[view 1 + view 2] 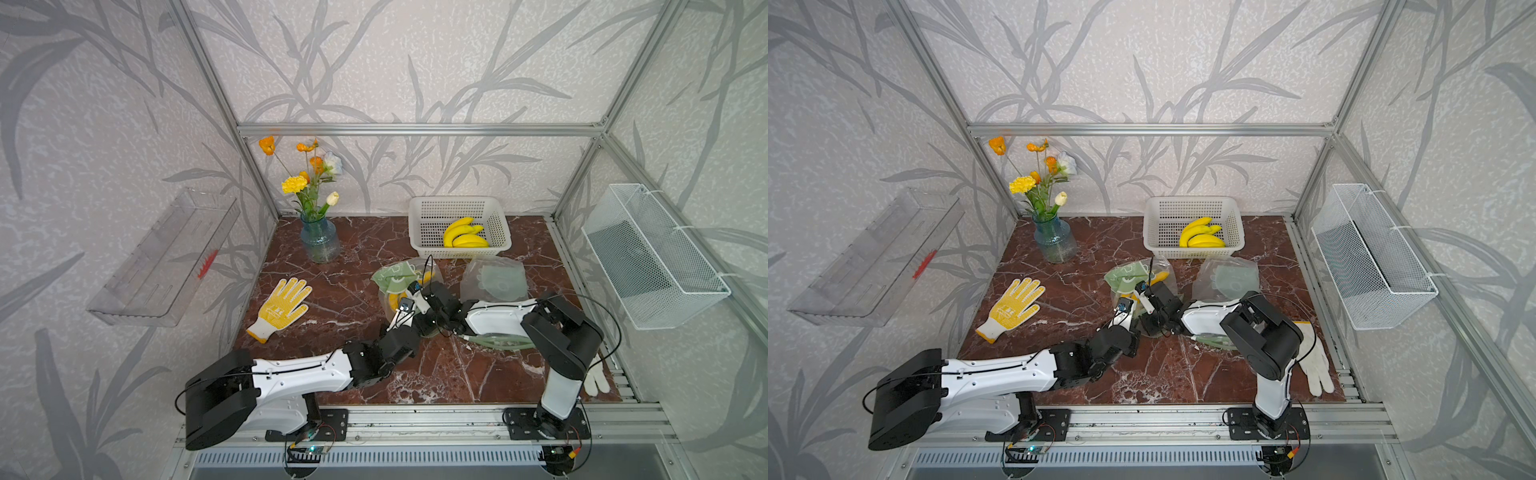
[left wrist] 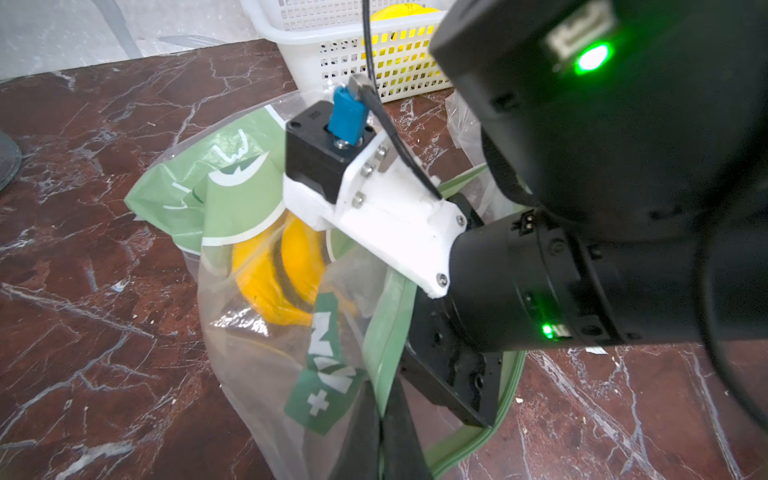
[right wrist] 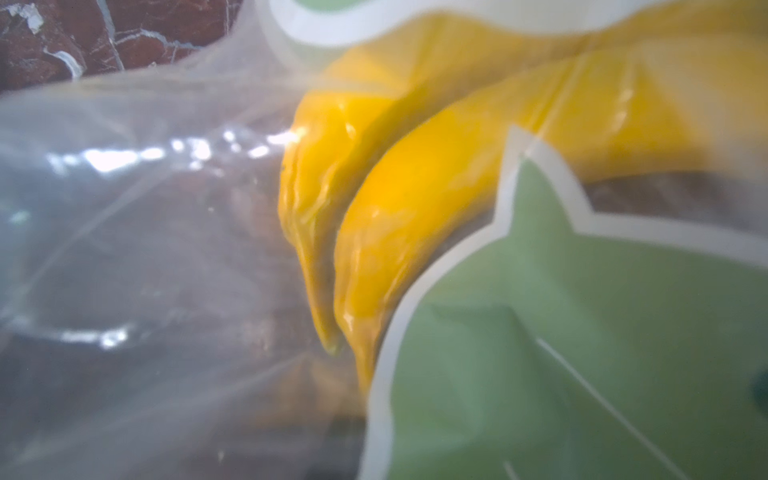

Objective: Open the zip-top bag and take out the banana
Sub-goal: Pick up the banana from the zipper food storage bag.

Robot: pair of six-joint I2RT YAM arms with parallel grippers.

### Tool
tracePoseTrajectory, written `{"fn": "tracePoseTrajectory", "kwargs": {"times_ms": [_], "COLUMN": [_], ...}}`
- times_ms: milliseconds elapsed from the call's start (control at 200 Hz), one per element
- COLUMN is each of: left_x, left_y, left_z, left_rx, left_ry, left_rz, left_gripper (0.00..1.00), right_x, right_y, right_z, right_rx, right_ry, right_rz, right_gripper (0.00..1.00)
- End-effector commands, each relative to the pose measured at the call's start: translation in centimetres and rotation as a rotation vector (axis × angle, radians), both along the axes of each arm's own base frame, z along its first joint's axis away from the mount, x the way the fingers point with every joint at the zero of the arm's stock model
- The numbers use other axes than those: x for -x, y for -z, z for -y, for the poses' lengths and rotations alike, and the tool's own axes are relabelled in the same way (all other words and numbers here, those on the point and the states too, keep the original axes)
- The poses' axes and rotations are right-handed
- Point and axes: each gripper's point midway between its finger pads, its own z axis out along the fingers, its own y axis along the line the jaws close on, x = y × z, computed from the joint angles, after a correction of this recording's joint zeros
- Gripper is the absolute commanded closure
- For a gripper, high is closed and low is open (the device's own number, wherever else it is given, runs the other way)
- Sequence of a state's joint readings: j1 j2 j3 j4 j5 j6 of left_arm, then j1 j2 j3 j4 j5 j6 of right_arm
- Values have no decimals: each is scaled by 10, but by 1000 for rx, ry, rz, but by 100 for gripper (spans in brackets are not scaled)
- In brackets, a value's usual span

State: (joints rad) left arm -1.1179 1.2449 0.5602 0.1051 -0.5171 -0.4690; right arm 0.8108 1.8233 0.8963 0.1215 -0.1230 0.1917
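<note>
The fingers [image 2: 401,449] of your left gripper [image 2: 386,411] are pressing together on the green zip rim of the bag [image 2: 249,374]. Your right gripper [image 2: 446,370] is reaching in through the open mouth, and the rim is looping around its body. Its fingers are hiding under the film, nearly shut, so you cannot tell whether they are pinching anything. The banana [image 3: 395,199], a pair of yellow fruits, is lying inside the bag, pressing against the clear film right in front of your right wrist camera. The bag is sitting on the table [image 1: 345,299] near the basket [image 1: 424,232], with a second bag [image 1: 494,278] just beside it and a yellow glove [image 1: 282,305] well apart.
</note>
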Motion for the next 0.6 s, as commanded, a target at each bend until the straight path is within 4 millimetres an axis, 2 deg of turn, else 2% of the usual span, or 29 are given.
{"fn": "tracePoseTrajectory", "kwargs": {"times_ms": [0,120,190,205,240,375,420,455,595], "left_x": [-5,-7,-7,-7,-8,-10,-10,-10,-9], "left_y": [-4,-2,0,0,0,1,0,-1,-2], "left_z": [-12,-15,-17,-17,-18,-20,-20,-19,-14], "left_rx": [-27,-51,-57,-57,-56,-60,-57,-51,-32], "left_ry": [-58,-77,-87,-88,-92,-101,-102,-96,-77], "left_rz": [19,18,15,15,14,13,13,13,10], "left_gripper": [100,100,100,100,100,100,100,100,100], "right_x": [22,31,37,37,39,44,43,41,30], "right_y": [0,-10,-6,-14,-17,-19,-19,-20,-28], "right_z": [9,10,13,12,12,19,21,21,10], "right_rx": [-5,-49,-47,-63,-72,-77,-68,-67,-108], "right_ry": [-8,-15,-22,-25,-32,-24,-13,-6,-2], "right_rz": [-75,-83,-108,-95,-95,-88,-85,-79,-40], "right_gripper": [85,87,91,91,93,96,93,85,77]}}
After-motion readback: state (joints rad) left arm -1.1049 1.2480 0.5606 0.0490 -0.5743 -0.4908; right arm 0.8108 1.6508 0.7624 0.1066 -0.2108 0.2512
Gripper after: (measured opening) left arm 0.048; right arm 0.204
